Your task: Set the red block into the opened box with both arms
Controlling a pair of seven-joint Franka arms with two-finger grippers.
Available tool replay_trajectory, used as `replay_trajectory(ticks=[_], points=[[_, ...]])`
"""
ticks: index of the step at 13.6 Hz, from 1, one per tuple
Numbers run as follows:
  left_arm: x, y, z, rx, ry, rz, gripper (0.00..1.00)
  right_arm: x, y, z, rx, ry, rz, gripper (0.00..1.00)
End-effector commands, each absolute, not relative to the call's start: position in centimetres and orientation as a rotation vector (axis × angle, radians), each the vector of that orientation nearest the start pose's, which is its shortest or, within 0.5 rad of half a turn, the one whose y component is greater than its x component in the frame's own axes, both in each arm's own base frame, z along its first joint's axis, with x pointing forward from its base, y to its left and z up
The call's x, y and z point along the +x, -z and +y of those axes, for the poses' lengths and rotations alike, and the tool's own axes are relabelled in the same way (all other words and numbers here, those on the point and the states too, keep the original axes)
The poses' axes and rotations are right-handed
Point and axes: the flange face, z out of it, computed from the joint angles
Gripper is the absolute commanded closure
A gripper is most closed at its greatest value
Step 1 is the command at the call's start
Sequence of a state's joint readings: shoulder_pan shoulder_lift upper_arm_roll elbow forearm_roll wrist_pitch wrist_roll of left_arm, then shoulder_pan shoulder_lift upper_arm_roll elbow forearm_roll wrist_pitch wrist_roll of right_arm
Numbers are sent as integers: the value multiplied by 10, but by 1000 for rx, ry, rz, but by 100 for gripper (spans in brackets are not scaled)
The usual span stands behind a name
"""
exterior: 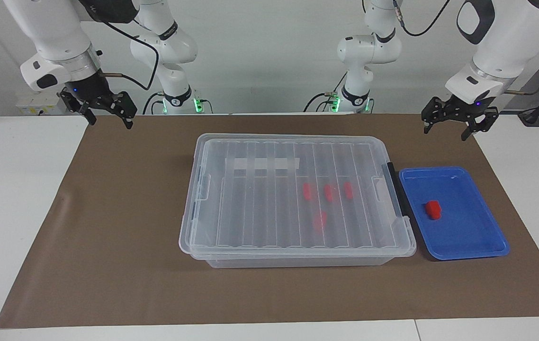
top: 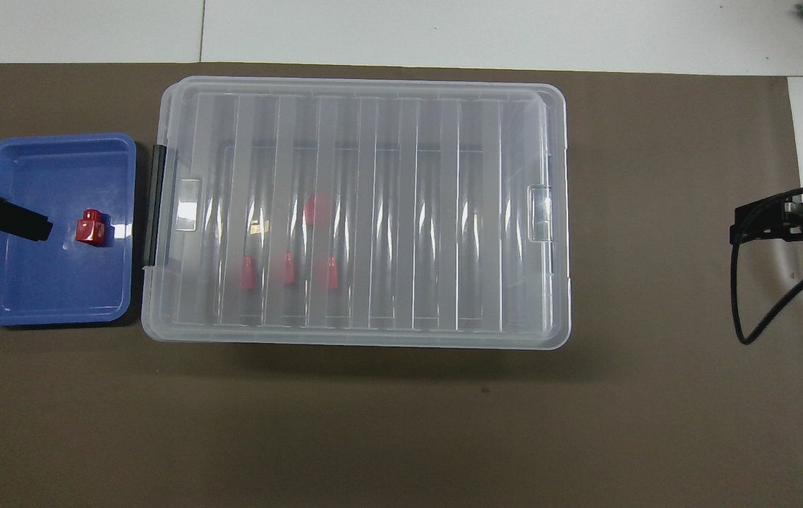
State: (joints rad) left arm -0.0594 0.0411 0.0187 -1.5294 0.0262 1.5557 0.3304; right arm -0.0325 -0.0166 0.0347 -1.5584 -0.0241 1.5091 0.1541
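Observation:
A small red block (exterior: 433, 210) (top: 91, 228) lies alone in a shallow blue tray (exterior: 482, 237) (top: 49, 296). Beside the tray stands the large clear box (exterior: 293, 142) (top: 366, 88), its ribbed lid lying flat on top and the black latch (exterior: 396, 194) at the tray's end. Several more red blocks (exterior: 328, 192) show blurred through the lid. My left gripper (exterior: 447, 130) (top: 20, 224) hangs open and empty above the mat at the left arm's end; seen from overhead its tip overlaps the tray's outer end. My right gripper (exterior: 111, 121) (top: 782, 222) hangs open and empty above the mat's right-arm end.
A brown mat (exterior: 108, 237) covers most of the white table (exterior: 13, 189). A black cable (top: 761, 317) loops under the right gripper. A white strip (exterior: 262, 164) of reflected light shows on the lid.

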Motion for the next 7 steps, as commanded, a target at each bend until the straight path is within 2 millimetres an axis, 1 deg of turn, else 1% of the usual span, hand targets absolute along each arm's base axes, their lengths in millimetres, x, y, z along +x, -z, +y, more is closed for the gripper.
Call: replay_trajectory(ticks=[1,7], points=[[558,-620,-17,-3050,-21,571,0,542,-632,-3,-3154,-59,207,0],[558,-621,-17,-3050,-18,570,0,541,-631,-5,-3156,-61,207,0]])
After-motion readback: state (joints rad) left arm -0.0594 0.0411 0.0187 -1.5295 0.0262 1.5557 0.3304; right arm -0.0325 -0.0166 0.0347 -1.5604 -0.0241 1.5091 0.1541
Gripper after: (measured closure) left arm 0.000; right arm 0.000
